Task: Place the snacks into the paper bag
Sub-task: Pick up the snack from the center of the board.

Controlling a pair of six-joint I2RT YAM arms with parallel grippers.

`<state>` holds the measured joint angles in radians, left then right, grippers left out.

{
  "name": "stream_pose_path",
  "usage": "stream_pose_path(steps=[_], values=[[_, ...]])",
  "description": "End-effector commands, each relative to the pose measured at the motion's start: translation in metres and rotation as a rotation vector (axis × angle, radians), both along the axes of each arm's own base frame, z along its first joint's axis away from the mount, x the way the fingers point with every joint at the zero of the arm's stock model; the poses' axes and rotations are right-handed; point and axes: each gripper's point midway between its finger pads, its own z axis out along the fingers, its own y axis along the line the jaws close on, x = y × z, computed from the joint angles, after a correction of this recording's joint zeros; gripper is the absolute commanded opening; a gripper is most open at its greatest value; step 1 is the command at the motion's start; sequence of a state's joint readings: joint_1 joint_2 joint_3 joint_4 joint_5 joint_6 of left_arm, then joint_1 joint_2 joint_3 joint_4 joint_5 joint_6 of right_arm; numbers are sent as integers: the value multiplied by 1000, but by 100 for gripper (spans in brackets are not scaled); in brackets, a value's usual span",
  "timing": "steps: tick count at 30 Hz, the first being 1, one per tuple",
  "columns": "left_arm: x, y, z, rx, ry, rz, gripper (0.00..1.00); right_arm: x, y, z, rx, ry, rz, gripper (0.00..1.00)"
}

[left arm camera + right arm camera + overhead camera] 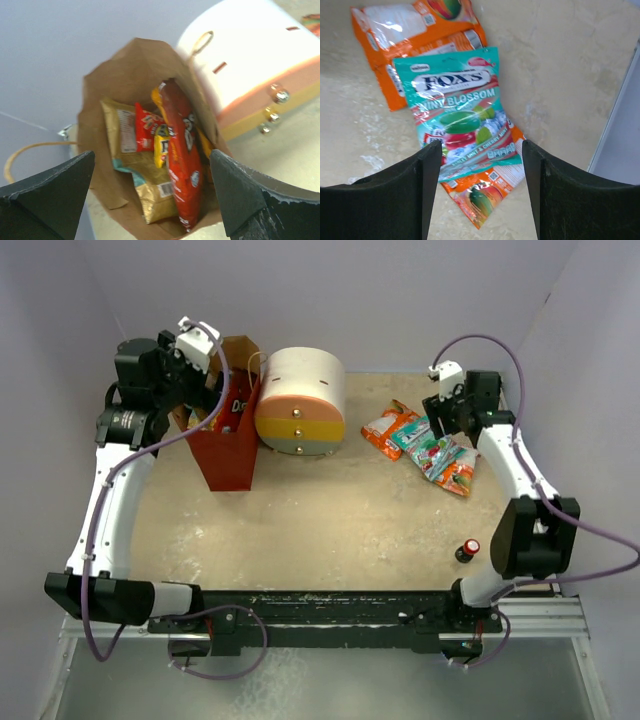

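Left wrist view is showing us our left gripper [152, 155] hanging over the mouth of the paper bag [125, 65], its dark fingers [55, 195] standing wide apart and gripping nothing. Below them, inside the bag, a red Doritos bag [182, 160] is standing on edge, with a small yellow packet [161, 145], a small red packet [145, 132] and a gold packet [145, 195] lying beside it. Just beyond the bag the round drawer unit [240, 70] is sitting. On the right wrist view our right gripper [481, 145] is hovering over the table [560, 75], jaws parted and clamping nothing, straddling the near end of a teal Fox's packet [455, 110]; whether the tips are touching the foil we cannot tell. That packet is lying across a near orange packet [485, 192] and a far orange packet [410, 30]. From above, a small dark bottle [467, 550] is standing near the right arm's base, well apart from these packets.
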<state>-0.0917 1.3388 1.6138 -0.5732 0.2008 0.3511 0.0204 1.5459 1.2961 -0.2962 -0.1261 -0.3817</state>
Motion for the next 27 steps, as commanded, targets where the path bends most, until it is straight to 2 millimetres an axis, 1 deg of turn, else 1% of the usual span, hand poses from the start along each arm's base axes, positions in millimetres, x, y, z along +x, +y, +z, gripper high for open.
stream_pose_path(steps=[1, 3, 5, 7, 9, 10, 15, 17, 20, 22, 23, 25, 27], values=[[-18, -29, 6, -48, -48, -176, 99, 12, -19, 2, 21, 51, -3, 68], [-24, -37, 2, -59, -26, -226, 99, 18, -26, -9, 39, 103, -3, 68], [-27, -41, -3, -66, -12, -252, 99, 22, -31, -21, 70, 160, 5, 68], [-29, -44, -7, -68, -1, -270, 99, 26, -34, -29, 114, 204, 17, 68], [-30, -46, -9, -73, 4, -282, 99, 29, -34, -40, 160, 246, 35, 67], [-31, -47, -11, -77, 9, -288, 99, 30, -33, -50, 184, 278, 43, 67], [-35, -53, -11, -102, 17, -319, 99, 35, -31, -73, 284, 375, 70, 63], [-35, -54, -11, -106, 18, -322, 99, 37, -32, -80, 306, 397, 71, 61], [-35, -55, -13, -111, 23, -326, 99, 35, -28, -92, 344, 429, 84, 58], [-35, -56, -15, -114, 25, -329, 99, 33, -23, -98, 379, 452, 102, 53], [-35, -56, -15, -117, 26, -330, 99, 31, -20, -99, 399, 463, 115, 49], [-34, -57, -16, -125, 29, -330, 99, 28, -14, -100, 444, 483, 138, 37], [-33, -57, -15, -138, 30, -321, 99, 27, -11, -95, 479, 487, 157, 26]])
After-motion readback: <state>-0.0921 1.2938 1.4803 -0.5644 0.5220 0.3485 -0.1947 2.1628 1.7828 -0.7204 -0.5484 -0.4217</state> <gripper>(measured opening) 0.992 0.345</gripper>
